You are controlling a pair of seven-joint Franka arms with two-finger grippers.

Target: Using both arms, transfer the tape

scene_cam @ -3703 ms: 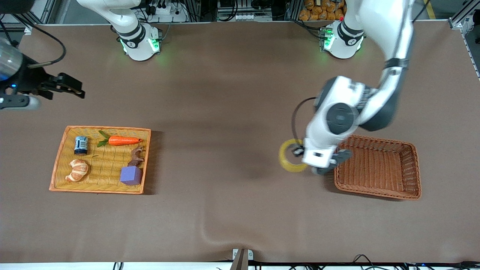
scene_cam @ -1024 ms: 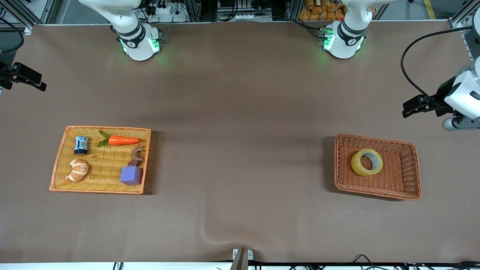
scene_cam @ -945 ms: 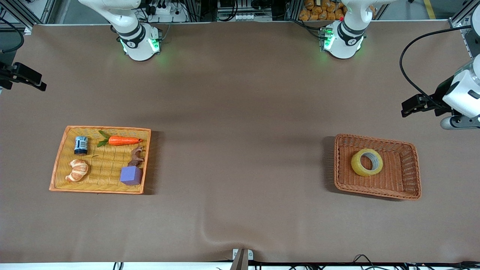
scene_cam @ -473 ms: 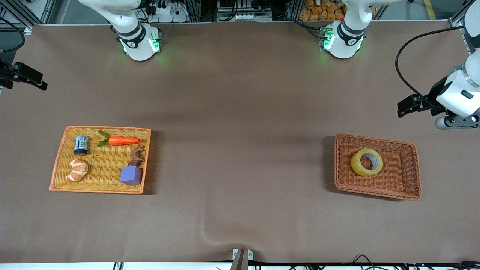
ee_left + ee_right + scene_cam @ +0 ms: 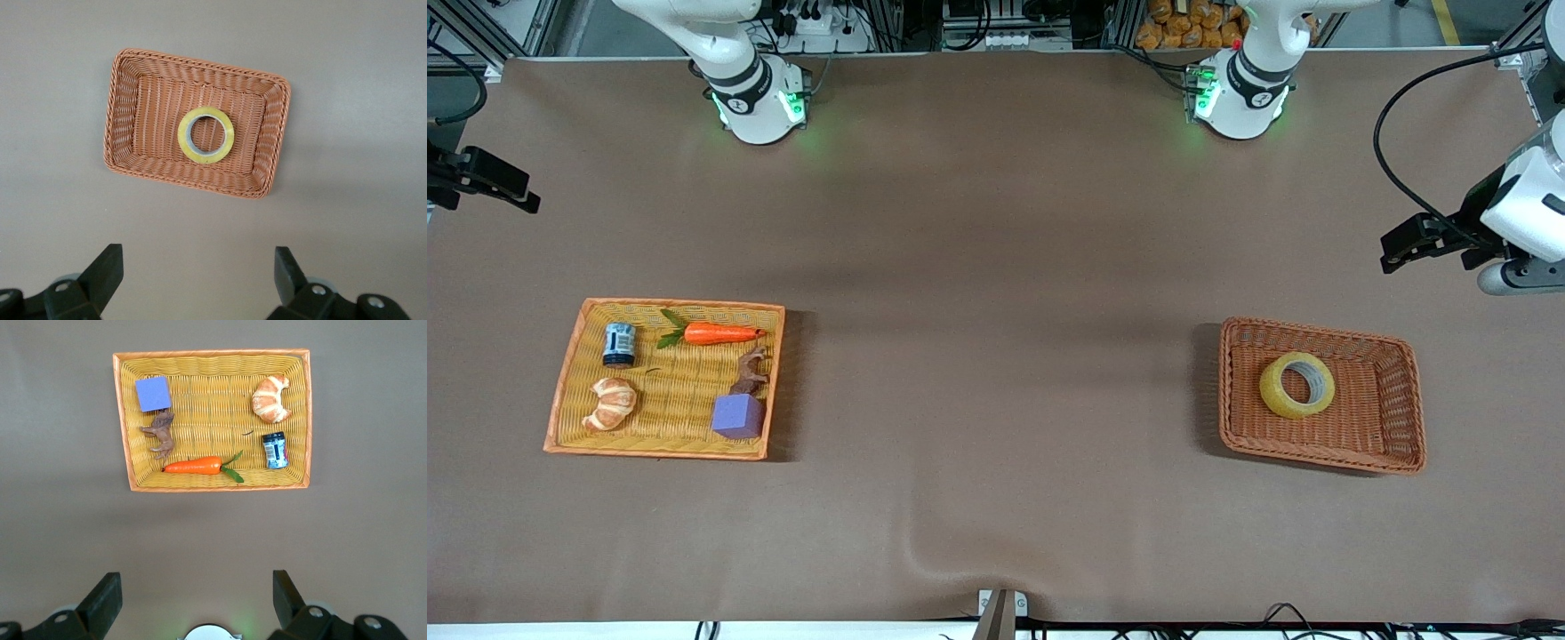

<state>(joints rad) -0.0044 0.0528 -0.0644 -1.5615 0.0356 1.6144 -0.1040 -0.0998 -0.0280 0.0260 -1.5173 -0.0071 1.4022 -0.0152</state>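
The tape [image 5: 1297, 384], a yellowish roll with a grey-white core, lies flat in the brown wicker basket [image 5: 1396, 444] toward the left arm's end of the table; it also shows in the left wrist view [image 5: 206, 135], inside the basket [image 5: 120, 133]. My left gripper [image 5: 1396, 252] is open and empty, high in the air at the table's left-arm end, apart from the basket; its jaws stand wide in the left wrist view [image 5: 199, 273]. My right gripper [image 5: 494, 188] is open and empty, raised at the right-arm end; its jaws stand wide in the right wrist view [image 5: 197, 595].
An orange-rimmed flat tray [image 5: 569, 378] toward the right arm's end holds a carrot [image 5: 720, 334], a small can [image 5: 618, 344], a croissant [image 5: 610, 403], a brown toy animal [image 5: 751, 371] and a purple cube [image 5: 737, 416]. The tray [image 5: 123, 420] shows in the right wrist view.
The left gripper carried the tape to the brown basket and let it go there, then rose away to the table's end, drifting slightly since. The right gripper drew back to its end.
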